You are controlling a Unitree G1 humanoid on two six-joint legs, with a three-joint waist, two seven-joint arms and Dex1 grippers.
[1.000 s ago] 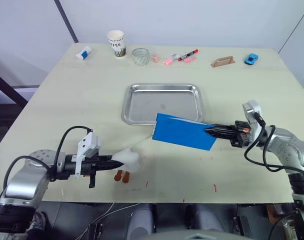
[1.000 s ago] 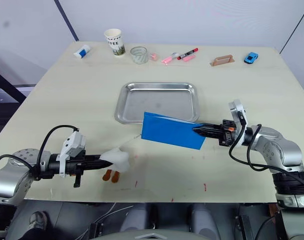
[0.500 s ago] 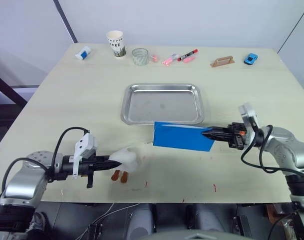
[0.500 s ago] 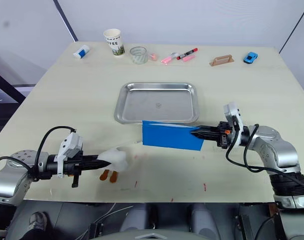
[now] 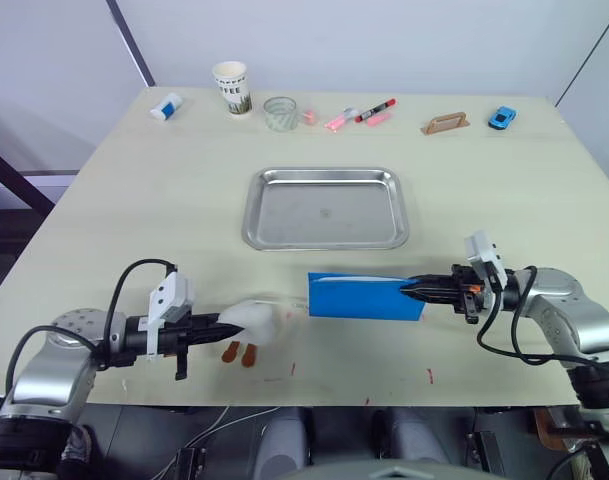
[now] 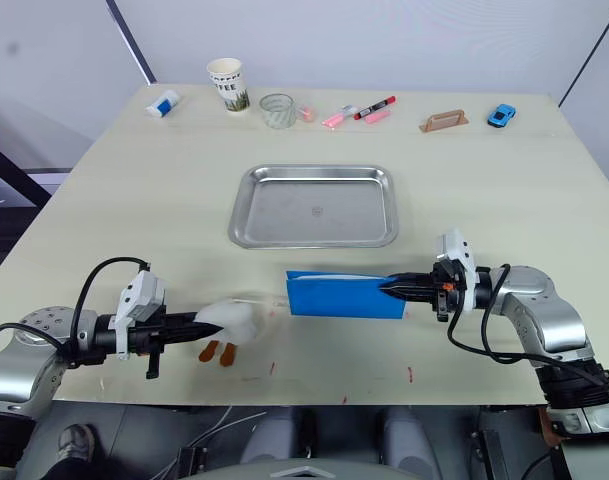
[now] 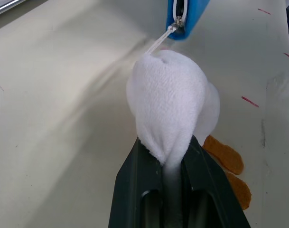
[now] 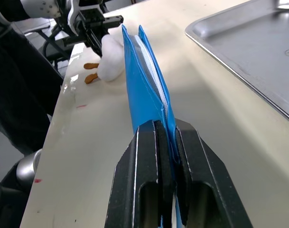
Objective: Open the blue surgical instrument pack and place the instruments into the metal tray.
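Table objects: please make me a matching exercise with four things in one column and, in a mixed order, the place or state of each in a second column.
1. metal tray
2. blue surgical instrument pack
3. white plush toy
4. paper cup

a. gripped by the left gripper
b. stands at the table's far edge
c. clamped on edge by the right gripper
d. lies empty at mid-table

Pairs: 1-d, 2-c, 3-a, 4-b
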